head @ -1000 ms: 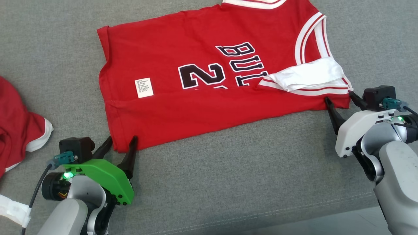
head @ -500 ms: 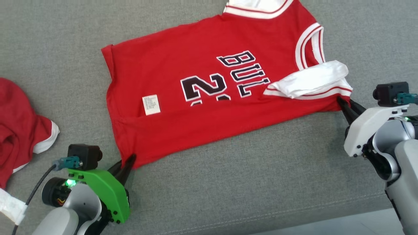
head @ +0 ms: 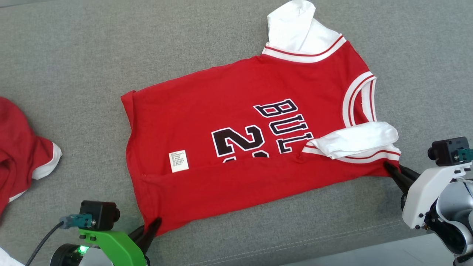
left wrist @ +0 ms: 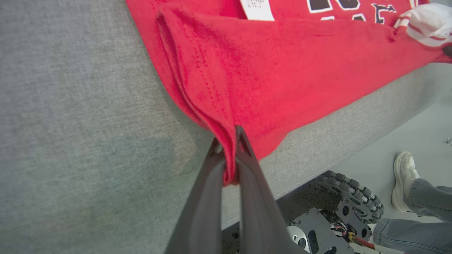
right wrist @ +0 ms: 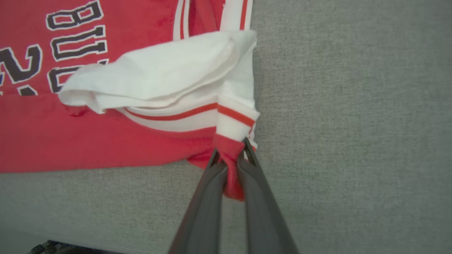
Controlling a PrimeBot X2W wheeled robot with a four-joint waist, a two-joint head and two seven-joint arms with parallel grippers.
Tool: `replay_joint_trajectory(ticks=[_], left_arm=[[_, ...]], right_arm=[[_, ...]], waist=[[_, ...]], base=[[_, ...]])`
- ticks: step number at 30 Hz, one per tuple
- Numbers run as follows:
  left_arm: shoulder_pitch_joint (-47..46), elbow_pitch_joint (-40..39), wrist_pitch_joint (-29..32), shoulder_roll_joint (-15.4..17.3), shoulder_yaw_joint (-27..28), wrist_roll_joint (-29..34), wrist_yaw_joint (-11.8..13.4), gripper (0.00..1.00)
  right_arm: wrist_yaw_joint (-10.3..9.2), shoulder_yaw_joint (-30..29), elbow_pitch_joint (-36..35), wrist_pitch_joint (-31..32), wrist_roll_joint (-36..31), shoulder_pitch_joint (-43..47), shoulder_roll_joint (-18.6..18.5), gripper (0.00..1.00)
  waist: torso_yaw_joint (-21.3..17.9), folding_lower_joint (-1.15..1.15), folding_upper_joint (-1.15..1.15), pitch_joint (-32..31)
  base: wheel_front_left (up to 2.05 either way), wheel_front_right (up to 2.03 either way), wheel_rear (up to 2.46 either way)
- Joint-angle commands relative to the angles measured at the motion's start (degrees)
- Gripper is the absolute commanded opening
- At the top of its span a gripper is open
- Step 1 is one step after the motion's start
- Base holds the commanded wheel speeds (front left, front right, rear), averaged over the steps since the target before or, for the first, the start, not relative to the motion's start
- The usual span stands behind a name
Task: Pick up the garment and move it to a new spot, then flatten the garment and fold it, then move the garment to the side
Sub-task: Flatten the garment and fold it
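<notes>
On the grey cushion point(head: 74, 66), in the head view, the red garment point(head: 236, 140) lies spread at the middle, its near strip already doubled over the lower part of the black print. The left gripper point(head: 152, 226) pinches the near left corner. The right gripper point(head: 392, 170) pinches the near right corner, just below the white sleeve point(head: 354, 142). Another red garment point(head: 18, 147) lies well apart at the left edge.

In the left wrist view the jaws are clamped tight on the layered hem corner.

In the right wrist view the jaws squeeze a bunched red tab below the striped trim.

This looks like the folding step. Next, both arms should finish drawing the near edge toward the near side of the cushion, keeping the cloth taut so the layers do not slip.
</notes>
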Motion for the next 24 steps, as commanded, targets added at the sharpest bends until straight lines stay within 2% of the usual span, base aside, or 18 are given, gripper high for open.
replay_joint_trajectory(ticks=[1,2,3,4,7,9,14,18,24], left_arm=[[-0.3,1.1,-0.2,-0.4,-0.5,1.2,0.2,0.0],[-0.7,1.7,-0.3,-1.0,-0.7,1.2,0.5,0.27],[-1.5,2.9,-0.8,-1.3,-1.0,2.1,1.0,1.0],[-1.6,3.2,-1.1,-1.4,-1.1,2.5,1.2,1.0],[-1.7,3.4,-1.5,-1.4,-0.6,2.9,2.0,1.0],[-2.3,2.6,-1.9,-0.2,0.5,3.9,2.9,1.0],[-8.2,-1.6,-1.7,1.0,4.2,5.0,5.0,1.0],[-18.5,1.5,0.3,-0.8,4.4,6.0,5.1,1.0],[-31.6,12.8,1.2,-6.0,0.6,8.3,3.2,1.0]], right_arm=[[-0.09,0.2,0.6,-0.3,-1.2,0.3,0.5,0.0],[-0.1,-0.1,1.2,-0.9,-1.6,0.1,1.0,0.0],[-0.09,-0.3,2.0,-1.8,-2.4,-0.3,1.7,0.75],[-0.09,-0.4,2.0,-1.7,-2.8,-0.4,1.3,1.0],[-0.09,-1.2,0.7,-1.8,-2.8,-1.2,0.7,1.0],[-0.08,-2.4,-1.7,-1.9,-1.9,-3.3,0.5,1.0],[-0.09,-5.9,-3.3,-1.0,-3.1,-14.2,1.5,1.0],[-0.06,-4.7,3.2,-1.1,-7.5,-26.4,3.0,1.0],[-0.06,-1.5,17.2,-4.8,-10.6,-39.8,5.0,1.0]], waist=[[0.2,0.0,0.61,1.5],[0.3,0.0,0.61,1.8],[0.6,0.0,0.61,2.2],[0.8,0.0,0.61,2.4],[1.0,0.0,0.61,2.6],[0.9,0.0,0.61,3.3],[1.4,0.0,0.61,7.0],[3.4,0.0,0.61,11.0],[7.6,0.0,0.61,12.7]], base=[[0.0,0.0,0.0],[0.0,0.0,0.0],[0.0,0.0,0.0],[0.0,0.0,0.0],[0.0,0.0,0.0],[0.0,0.0,0.0],[0.0,0.0,0.0],[0.0,0.0,0.0],[0.0,0.0,0.0]])
